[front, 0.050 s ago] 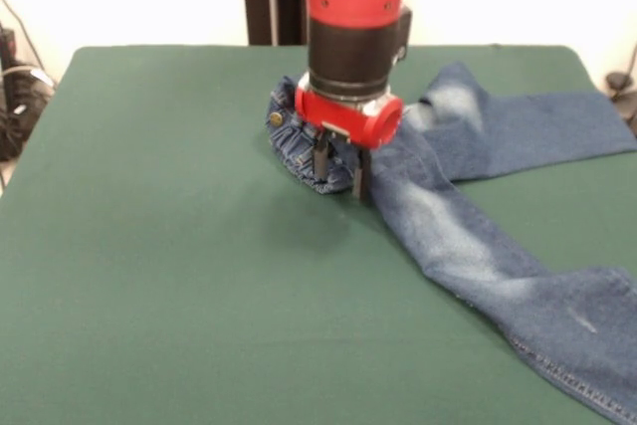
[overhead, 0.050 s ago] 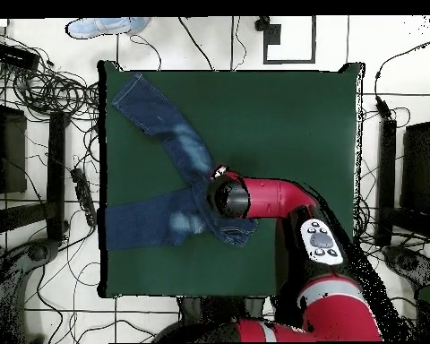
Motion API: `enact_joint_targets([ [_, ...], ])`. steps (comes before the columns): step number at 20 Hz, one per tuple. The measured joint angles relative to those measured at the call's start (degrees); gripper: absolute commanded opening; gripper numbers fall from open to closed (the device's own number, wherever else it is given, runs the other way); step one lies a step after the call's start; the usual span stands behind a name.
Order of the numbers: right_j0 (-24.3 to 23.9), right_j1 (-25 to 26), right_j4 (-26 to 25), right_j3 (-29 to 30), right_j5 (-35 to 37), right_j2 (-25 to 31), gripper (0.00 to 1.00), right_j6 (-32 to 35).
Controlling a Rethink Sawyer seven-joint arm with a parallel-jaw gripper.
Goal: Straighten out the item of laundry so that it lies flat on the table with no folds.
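gripper [front, 0.050 s ago: 341,171] lowered onto waistband of jeans [front, 0.050 s ago: 468,216], frame centre; fingers [front, 0.050 s ago: 320,158] wide open, not pinching denim; legs splayed right across table [front, 0.050 s ago: 149,276].

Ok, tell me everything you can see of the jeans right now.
The jeans are small, dark blue denim with faded pale patches and tan stitching. The elastic waistband is bunched up, a brass button showing at its end. The two legs spread apart in a V; in the overhead view both reach the table edge. The gripper is down on the waistband; its fingers straddle the cloth, wide open and not pinching it.
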Motion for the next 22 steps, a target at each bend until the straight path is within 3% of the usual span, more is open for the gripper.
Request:
enact_joint_targets([
  [10, 0.00, -4.07, 0.00, 2.14, 0.00, 0.00, 1.00, 0.00],
  [22, 0.04, -3.06, 0.00, 2.69, 0.00, -0.02, 1.00, 0.00],
])
